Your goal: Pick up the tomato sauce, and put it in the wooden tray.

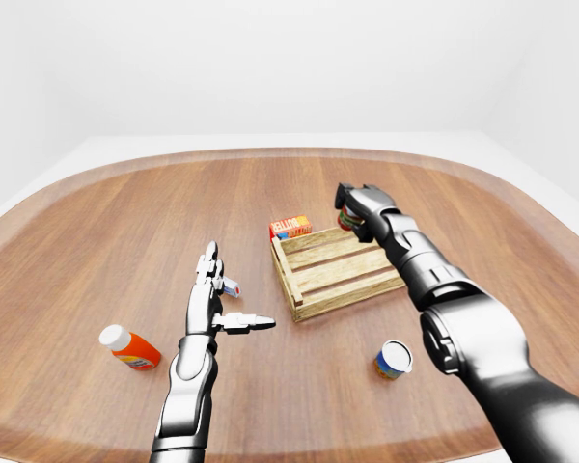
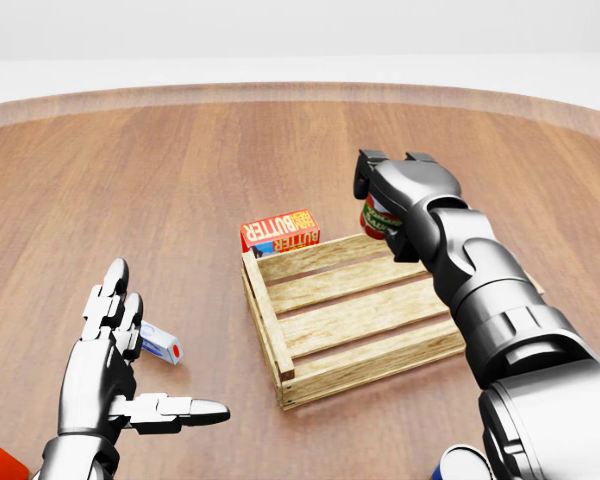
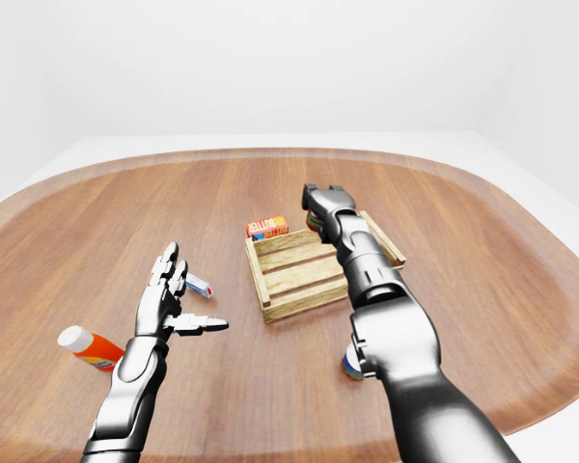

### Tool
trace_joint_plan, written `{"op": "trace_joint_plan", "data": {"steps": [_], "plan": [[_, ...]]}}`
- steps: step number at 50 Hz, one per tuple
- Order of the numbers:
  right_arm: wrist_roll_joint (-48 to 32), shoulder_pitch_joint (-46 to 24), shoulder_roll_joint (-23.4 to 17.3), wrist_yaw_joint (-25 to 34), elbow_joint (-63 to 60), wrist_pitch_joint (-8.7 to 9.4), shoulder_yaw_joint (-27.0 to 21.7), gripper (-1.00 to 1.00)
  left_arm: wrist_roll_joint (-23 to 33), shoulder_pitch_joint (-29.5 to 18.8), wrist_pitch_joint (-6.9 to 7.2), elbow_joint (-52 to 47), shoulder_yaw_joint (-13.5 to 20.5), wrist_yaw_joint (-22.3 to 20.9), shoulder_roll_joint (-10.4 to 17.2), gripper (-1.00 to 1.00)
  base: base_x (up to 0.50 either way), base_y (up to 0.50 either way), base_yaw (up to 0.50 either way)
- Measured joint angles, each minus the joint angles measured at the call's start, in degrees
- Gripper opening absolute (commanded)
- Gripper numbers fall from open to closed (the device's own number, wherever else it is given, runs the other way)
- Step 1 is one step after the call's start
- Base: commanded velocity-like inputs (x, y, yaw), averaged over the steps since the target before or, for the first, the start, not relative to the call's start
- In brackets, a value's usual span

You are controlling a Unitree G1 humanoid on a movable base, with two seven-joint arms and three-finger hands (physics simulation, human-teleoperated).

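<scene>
Setting: White walls stood behind a broad round-cornered wooden bench point(image 1: 125, 222) that carried everything.
Landmark: The wooden tray point(image 2: 350, 315), a slatted crate, sat near the bench's middle with nothing in it.
Tomato sauce: The tomato sauce point(image 2: 378, 220) was a small can with a red and green label, mostly hidden by fingers. It was held just above the tray's top rim, a little right of its middle, in the head view, lifted off the bench.
Right hand: The right hand point(image 2: 395, 200) was clenched round the can, grasping it from above.
Left hand: The left hand point(image 2: 115, 375) hung released, fingers spread, well left of the tray and holding nothing.
Neighbours: A butter box point(image 2: 280, 231) lay touching the tray's top rim; a small tube point(image 2: 160, 345) lay left of the tray, beside the left hand.
Risk: The can looked poised over the rim rather than the floor, so letting go there could have landed it on the slat edge and tipped it outside.
Second risk: A loose grip on the smooth round can might have let it slip early.
</scene>
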Motion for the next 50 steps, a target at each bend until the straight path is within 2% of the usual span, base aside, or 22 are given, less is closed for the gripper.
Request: {"op": "trace_joint_plan", "data": {"steps": [15,50], "plan": [[-3.6,-0.5,1.4,-0.2,4.0,0.0,-0.4,-1.0,0.0,0.0,0.0,0.0,0.0,0.0,0.0,1.0,0.0,0.0,0.0],[-10.8,4.3,1.1,-1.4,5.7,0.0,-1.3,-1.0,0.0,0.0,0.01,0.0,0.0,0.0,0.0,1.0,0.0,0.0,0.0]]}}
